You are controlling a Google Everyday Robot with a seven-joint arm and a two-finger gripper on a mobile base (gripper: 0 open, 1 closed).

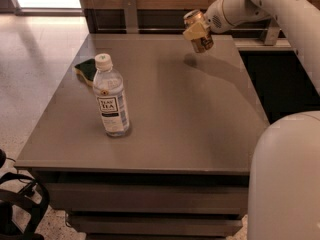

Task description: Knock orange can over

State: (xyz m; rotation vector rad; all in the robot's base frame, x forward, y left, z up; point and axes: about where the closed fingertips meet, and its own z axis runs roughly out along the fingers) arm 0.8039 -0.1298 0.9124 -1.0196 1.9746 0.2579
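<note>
Hanging clear of the bench (190, 124), the can (204, 43) is in the gripper (197, 32) above the far right corner.

Can: small, golden-orange body, silver top. It is tilted, with the top leaning toward the left and the base toward the right. Markings on its side cannot be read. It is shorter than the bottle (111, 99).

Jaws: clamped on the can, one pale yellow finger lying across its near side at mid-height; the other finger is hidden behind the can. The opening is no wider than the can itself. The base of the can does not touch the bench, and its shadow (192, 60) falls on the surface just below it.

Arm (235, 6): white, reaches in from the upper right.

Bottle: clear plastic, white cap, white label with black print, upright at left of centre, well apart from the can. A flat green-and-yellow pad (86, 69) lies just behind the bottle near the left edge.
</note>
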